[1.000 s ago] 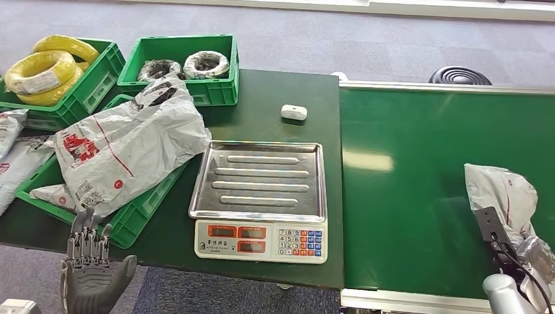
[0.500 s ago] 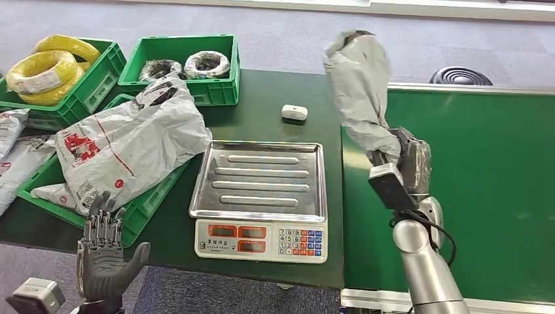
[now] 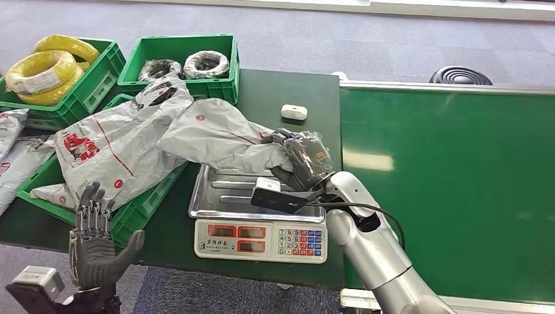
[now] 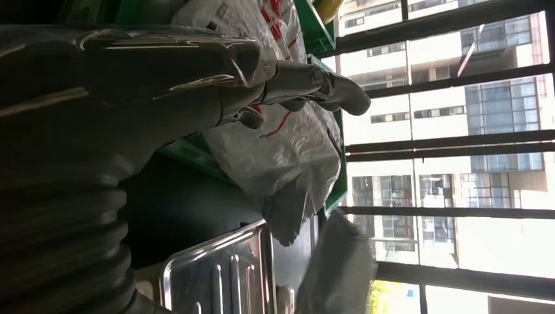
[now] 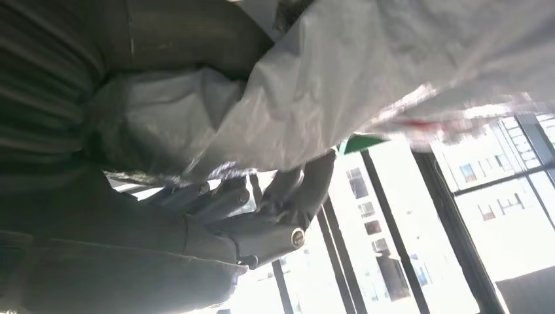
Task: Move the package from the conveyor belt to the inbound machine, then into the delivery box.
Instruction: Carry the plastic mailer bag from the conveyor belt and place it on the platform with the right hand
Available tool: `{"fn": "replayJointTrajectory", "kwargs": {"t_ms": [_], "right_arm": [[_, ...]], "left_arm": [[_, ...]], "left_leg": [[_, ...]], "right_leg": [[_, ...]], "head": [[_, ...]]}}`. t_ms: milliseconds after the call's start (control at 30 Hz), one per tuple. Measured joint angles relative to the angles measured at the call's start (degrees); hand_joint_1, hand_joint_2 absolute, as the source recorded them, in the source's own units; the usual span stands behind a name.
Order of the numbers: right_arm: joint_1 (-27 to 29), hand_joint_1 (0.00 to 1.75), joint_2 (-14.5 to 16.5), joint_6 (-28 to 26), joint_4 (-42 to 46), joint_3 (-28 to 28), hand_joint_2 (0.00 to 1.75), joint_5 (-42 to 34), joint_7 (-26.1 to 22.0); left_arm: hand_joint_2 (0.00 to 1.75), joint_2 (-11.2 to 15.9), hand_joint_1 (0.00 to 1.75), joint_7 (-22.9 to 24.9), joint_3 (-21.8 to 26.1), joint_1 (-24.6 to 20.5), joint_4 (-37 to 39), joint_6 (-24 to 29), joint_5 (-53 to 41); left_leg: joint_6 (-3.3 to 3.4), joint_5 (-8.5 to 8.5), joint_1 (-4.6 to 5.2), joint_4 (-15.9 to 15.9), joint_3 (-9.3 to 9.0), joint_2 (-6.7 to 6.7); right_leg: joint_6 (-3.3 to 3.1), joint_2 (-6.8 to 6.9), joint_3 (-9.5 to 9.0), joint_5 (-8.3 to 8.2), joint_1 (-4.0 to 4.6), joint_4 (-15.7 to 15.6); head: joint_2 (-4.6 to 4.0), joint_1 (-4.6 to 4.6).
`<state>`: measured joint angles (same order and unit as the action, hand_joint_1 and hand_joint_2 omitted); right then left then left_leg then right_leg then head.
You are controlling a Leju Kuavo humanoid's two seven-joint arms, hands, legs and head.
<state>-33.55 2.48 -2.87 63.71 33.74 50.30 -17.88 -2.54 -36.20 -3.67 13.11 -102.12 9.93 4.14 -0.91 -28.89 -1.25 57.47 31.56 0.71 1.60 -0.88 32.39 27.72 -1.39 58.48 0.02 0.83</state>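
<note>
Left hand: the grey left hand (image 3: 98, 242) hovers empty, fingers spread, near the table edge.
Right hand: the right hand (image 3: 302, 160) grips the crumpled grey plastic package (image 3: 216, 137).
Package: held above the steel-trayed weighing scale (image 3: 262, 196), reaching toward the green plastic crate (image 3: 141, 209).

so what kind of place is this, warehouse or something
Probably a parcel-sorting or logistics station, maybe a test setup. A green conveyor belt runs beside a table with a weighing scale, green crates hold grey mailer bags, and the right hand holds a package over the scale.
</note>
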Motion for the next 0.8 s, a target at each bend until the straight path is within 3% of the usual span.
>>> {"fn": "replayJointTrajectory", "kwargs": {"t_ms": [267,467,633,800], "right_arm": [[0.1,0.00,-0.3,0.0,-3.2,1.3,1.75,1.4,-0.7],[1.2,0.00,-1.6,-1.9,-1.5,1.4,1.75,0.9,-3.2],[5.8,0.00,-3.5,-11.6,6.4,-1.4,1.75,-5.0,-8.5],[10.9,0.00,-6.1,-17.7,13.9,-4.9,1.75,-14.4,-14.1]], "left_arm": [[1.75,-1.4,0.00,0.5,5.6,-0.2,-5.6,0.9,-8.1],[1.75,-0.5,0.00,2.5,5.6,-4.8,-6.9,-0.8,-18.7],[1.75,2.4,0.00,5.4,-1.6,-15.9,1.1,-10.8,-26.2],[1.75,3.2,0.00,9.4,-11.5,-27.6,14.6,-14.6,-33.8]], "left_leg": [[0.02,-0.02,0.05,0.0,0.09,-0.01],[0.02,0.02,0.05,0.0,0.03,0.01],[0.05,0.09,0.06,0.1,0.05,0.26],[0.08,0.10,0.13,0.1,0.07,0.16]], "right_leg": [[0.01,0.00,0.12,-0.01,-0.05,-0.1],[-0.03,0.02,0.19,-0.05,-0.04,-0.1],[-0.04,0.30,0.07,-0.07,-0.05,-0.1],[-0.03,0.19,0.12,-0.15,-0.13,-0.1]], "head": [[0.00,-0.01],[0.00,0.00],[0.00,0.00],[0.00,-0.01]]}}
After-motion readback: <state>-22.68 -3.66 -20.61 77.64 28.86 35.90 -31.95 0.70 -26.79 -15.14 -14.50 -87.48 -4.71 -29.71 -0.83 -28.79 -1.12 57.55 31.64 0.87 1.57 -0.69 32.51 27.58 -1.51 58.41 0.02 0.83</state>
